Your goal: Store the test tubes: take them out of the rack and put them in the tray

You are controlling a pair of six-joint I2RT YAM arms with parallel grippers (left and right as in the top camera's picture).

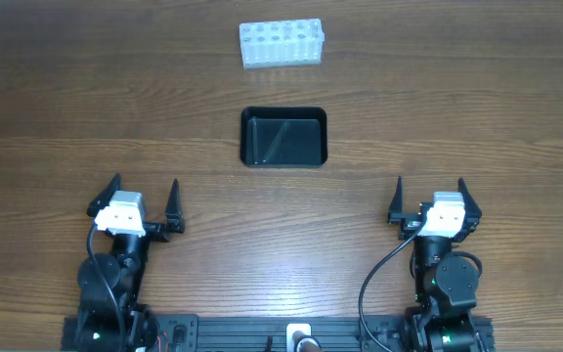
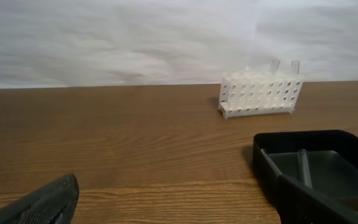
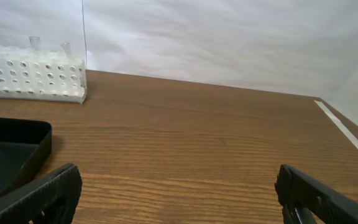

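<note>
Test tubes in rack | wooden table, white wall | left hand, right hand released

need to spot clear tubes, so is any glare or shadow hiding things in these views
Top view: a clear tube crosses the tray floor, and the white rack is so bright its contents barely stand out. Left wrist view: two tubes rise faintly against the pale wall; shadows are soft and hide nothing.
</note>
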